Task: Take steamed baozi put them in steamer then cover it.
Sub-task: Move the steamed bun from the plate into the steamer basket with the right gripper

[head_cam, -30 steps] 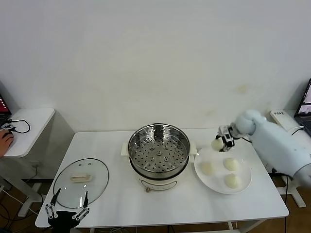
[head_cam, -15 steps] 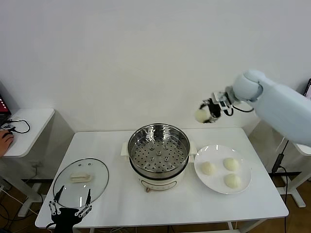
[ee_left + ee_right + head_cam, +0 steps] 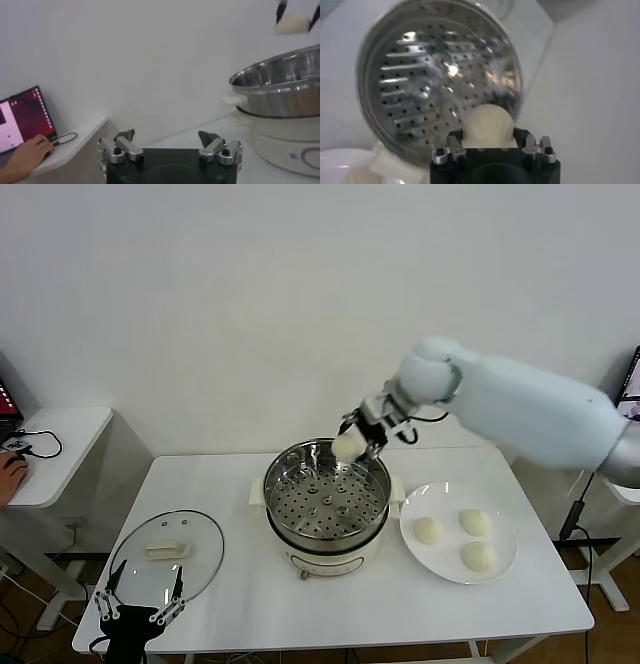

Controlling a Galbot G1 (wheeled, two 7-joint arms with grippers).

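The left gripper [image 3: 137, 616] hangs low off the table's [image 3: 250, 604] near-left corner, jaws spread wide, just near of the round clear glass cover [image 3: 166, 560] lying flat. The right arm reaches in from the right, its gripper [image 3: 357, 439] clamped on one round cream-white steamed baozi [image 3: 347, 445] above the far rim of the shiny stainless-steel steamer [image 3: 327, 502]. Three more buns [image 3: 462, 540] sit on the white plate [image 3: 505, 562] right of it.

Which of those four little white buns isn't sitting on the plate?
The baozi clamped in the right gripper jaws, held in the air above the steamer. The other three lie on the white plate beside the steamer.
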